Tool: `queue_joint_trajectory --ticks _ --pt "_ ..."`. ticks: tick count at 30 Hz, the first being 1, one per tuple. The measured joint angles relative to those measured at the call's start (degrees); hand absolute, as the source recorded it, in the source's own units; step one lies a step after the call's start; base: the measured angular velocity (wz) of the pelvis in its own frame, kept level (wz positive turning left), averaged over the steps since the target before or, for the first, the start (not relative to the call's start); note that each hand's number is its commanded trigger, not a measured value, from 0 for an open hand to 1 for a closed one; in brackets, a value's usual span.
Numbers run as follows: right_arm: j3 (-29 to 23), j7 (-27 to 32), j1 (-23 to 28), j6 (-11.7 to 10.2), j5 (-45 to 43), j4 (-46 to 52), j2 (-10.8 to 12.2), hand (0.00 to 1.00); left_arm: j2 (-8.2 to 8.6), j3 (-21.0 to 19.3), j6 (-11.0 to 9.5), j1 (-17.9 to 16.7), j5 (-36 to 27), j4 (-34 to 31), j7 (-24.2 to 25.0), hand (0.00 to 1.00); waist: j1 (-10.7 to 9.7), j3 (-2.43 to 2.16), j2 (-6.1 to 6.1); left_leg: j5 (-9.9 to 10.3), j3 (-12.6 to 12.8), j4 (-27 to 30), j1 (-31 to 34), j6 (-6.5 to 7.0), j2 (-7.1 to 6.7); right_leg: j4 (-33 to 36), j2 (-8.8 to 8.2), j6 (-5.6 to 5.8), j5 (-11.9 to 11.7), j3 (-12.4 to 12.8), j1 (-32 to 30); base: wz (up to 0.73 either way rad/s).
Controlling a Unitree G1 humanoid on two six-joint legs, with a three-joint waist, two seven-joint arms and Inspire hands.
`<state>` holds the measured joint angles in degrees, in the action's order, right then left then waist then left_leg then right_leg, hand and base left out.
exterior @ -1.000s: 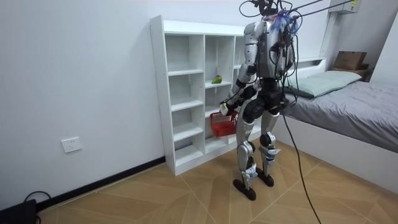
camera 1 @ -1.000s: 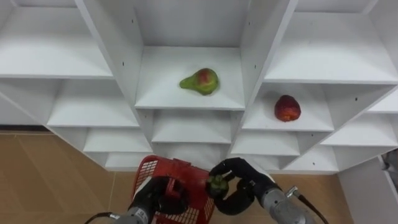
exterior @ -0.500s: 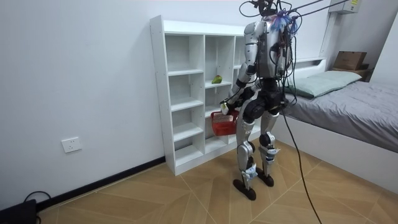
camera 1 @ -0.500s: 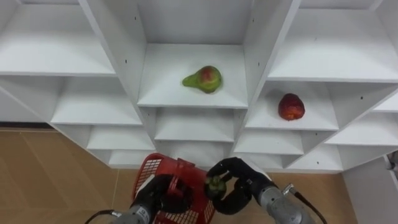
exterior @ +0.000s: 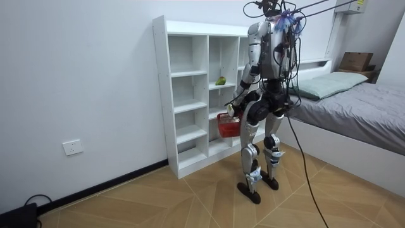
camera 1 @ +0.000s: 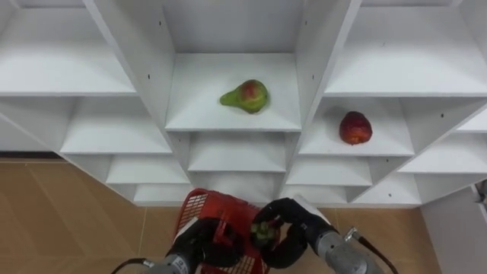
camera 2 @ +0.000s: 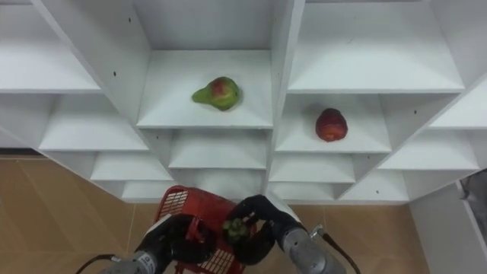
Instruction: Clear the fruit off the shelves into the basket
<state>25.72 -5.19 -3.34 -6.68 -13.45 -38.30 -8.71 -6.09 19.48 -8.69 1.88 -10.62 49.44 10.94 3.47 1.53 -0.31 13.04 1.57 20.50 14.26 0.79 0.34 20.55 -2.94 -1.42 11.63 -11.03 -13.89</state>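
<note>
A red basket (camera 1: 199, 207) hangs low in front of the white closet, and my left hand (camera 1: 196, 245) is shut on its handle. My right hand (camera 1: 298, 227) is curled round a small green fruit (camera 1: 264, 230) right at the basket's right rim. A green-and-red pear (camera 1: 245, 96) lies on the middle shelf. One compartment to the right and a little lower sits a red fruit (camera 1: 354, 128). In the room view I stand facing the closet (exterior: 190, 95) with the basket (exterior: 228, 125) at hip height.
The closet's other compartments (camera 1: 68, 61) are bare white shelves split by upright dividers (camera 1: 316, 68). Wooden floor (camera 1: 68, 221) shows below the lowest shelf. A bed (exterior: 361, 107) stands behind me at the room view's right.
The basket has shifted right and slightly up, closing under my right hand. The green fruit stays in that hand, now against the basket's rim. Pear and red fruit are unmoved.
</note>
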Motion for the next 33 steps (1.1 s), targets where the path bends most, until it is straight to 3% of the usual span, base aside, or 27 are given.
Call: queue_joint_trajectory --ticks 2,3,4,5,18,33 --pt "0.18 -0.02 0.0 0.0 -0.34 -0.01 0.13 1.0 0.0 0.0 0.0 0.0 0.09 0.0 0.02 1.0 0.0 0.0 0.0 -0.01 -0.01 0.09 0.0 0.01 -0.02 -0.02 0.0 0.0 0.0 -0.03 0.0 0.0" --pt "0.18 -0.01 0.0 0.0 -0.48 -0.01 0.15 0.87 -0.03 0.0 0.0 0.0 0.1 0.0 0.02 1.0 0.04 0.0 -0.01 -0.01 -0.01 0.1 0.01 0.02 -0.03 -0.02 -0.03 0.01 0.01 -0.06 0.01 0.0" --pt "0.19 -0.01 -0.01 0.0 -0.41 -0.01 0.17 0.51 -0.03 0.0 0.0 0.0 0.06 0.0 0.05 1.0 0.05 0.01 -0.03 -0.02 -0.01 0.11 0.0 0.03 -0.05 -0.02 -0.05 0.01 0.01 -0.03 0.01 0.0" --pt "0.19 -0.01 -0.01 0.0 -0.38 -0.01 0.17 0.0 -0.04 0.0 0.0 0.0 0.04 0.0 0.07 1.0 0.06 0.02 -0.03 -0.03 -0.01 0.11 0.0 0.03 -0.05 -0.01 -0.05 0.01 0.01 -0.01 0.01 0.0" --pt "0.26 -1.41 -1.22 -0.05 -0.62 -4.84 1.93 0.0 -0.1 2.53 0.0 0.65 -4.68 -0.04 1.96 1.0 -0.14 0.18 -0.24 -0.07 0.05 0.54 0.28 0.09 0.1 -0.78 -0.13 0.02 -0.04 -0.13 0.15 0.0" --pt "1.14 -2.12 -1.22 -0.08 -0.58 -6.05 2.06 0.0 -0.33 4.5 -0.04 2.04 -7.84 -0.46 3.15 1.0 -0.19 0.15 -0.06 -0.07 -0.01 0.14 -0.19 0.09 0.13 -0.86 0.03 0.02 -0.07 -0.36 0.79 0.0"
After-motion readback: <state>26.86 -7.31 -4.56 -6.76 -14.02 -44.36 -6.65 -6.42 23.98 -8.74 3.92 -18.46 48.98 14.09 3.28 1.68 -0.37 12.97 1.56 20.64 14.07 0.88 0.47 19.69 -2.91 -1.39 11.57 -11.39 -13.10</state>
